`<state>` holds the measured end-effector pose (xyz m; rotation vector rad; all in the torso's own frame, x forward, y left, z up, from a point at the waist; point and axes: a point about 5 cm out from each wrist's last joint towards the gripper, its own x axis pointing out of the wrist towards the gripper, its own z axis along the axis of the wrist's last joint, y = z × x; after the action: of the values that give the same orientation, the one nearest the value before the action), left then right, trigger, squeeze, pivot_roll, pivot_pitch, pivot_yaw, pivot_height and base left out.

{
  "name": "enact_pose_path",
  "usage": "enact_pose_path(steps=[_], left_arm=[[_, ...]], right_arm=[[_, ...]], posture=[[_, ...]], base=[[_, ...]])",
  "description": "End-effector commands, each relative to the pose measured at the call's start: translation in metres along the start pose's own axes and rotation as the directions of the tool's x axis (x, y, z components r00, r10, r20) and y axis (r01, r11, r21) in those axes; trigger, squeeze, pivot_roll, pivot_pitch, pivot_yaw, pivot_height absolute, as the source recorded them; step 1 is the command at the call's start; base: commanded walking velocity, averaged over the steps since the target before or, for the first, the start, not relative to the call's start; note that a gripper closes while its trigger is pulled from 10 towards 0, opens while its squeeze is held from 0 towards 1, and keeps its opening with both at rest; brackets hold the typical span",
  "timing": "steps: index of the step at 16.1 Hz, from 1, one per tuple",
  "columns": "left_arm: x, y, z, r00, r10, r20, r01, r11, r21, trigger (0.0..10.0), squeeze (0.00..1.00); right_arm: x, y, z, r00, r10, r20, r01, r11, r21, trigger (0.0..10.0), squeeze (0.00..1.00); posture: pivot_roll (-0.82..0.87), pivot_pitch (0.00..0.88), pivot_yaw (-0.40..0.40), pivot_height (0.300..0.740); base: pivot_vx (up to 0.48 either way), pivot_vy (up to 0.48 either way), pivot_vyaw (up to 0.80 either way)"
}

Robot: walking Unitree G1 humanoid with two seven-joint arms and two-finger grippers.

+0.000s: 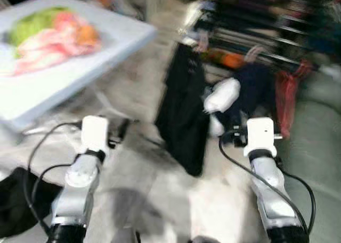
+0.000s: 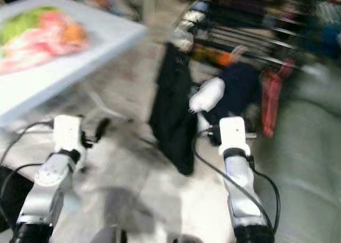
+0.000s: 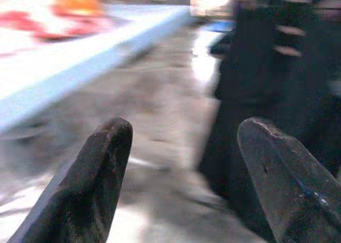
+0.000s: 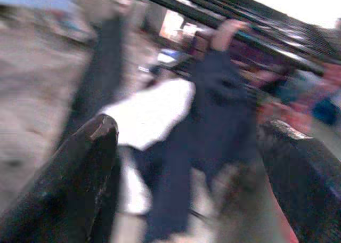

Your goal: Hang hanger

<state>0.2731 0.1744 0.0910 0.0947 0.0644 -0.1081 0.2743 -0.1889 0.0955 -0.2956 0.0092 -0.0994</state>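
The picture is blurred. A dark clothes rack stands ahead to the right. From it hang a black garment, a navy garment under a pale pink hanger hook, a white cloth and a red garment. Both arms reach forward at waist height. My left gripper is open with nothing between its fingers and points forward beside the black garment. My right gripper is open and empty, a short way from the white cloth and the navy garment.
A pale blue table stands at the left with a pile of pink, green and orange cloth on it. A dark heap lies on the floor at lower left. A grey padded surface borders the right side.
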Motion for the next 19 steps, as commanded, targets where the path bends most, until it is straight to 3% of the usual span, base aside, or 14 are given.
enact_pose_path(steps=[1, 6, 13, 16, 19], left_arm=[[0.003, -0.002, 0.003, 1.000, 0.012, 0.019, -0.012, 1.000, 0.013, 10.0, 0.00], [-0.009, 0.020, -0.007, 0.989, 0.146, -0.002, -0.146, 0.989, 0.037, 10.0, 0.00], [-0.010, 0.011, -0.006, 0.991, 0.131, 0.009, -0.132, 0.991, 0.025, 10.0, 0.00], [-0.017, 0.018, -0.008, 0.990, 0.143, 0.009, -0.143, 0.990, 0.013, 10.0, 0.00], [-0.016, 0.015, -0.005, 0.991, 0.131, 0.025, -0.131, 0.991, 0.010, 10.0, 0.00]], right_arm=[[0.001, 0.003, 0.004, 0.999, 0.026, 0.019, -0.027, 0.999, 0.023, 10.0, 0.00], [-0.002, 0.012, 0.005, 0.992, 0.113, 0.048, -0.115, 0.992, 0.050, 10.0, 0.00], [0.001, 0.022, 0.013, 0.976, 0.191, 0.100, -0.199, 0.977, 0.079, 10.0, 0.00], [0.001, 0.019, 0.010, 0.980, 0.178, 0.092, -0.186, 0.979, 0.084, 10.0, 0.00], [0.002, 0.024, 0.013, 0.973, 0.203, 0.107, -0.213, 0.973, 0.089, 10.0, 0.00]], posture=[[-0.01, 0.015, -0.044, 0.740], [-0.01, 0.016, -0.042, 0.740], [-0.01, 0.016, -0.036, 0.740], [-0.01, 0.023, -0.036, 0.740], [-0.01, 0.023, -0.036, 0.740]], base=[[0.000, 0.000, 0.80], [0.000, 0.000, 0.80], [0.000, 0.000, 0.80], [0.000, 0.000, 0.79], [0.000, 0.000, 0.79]])
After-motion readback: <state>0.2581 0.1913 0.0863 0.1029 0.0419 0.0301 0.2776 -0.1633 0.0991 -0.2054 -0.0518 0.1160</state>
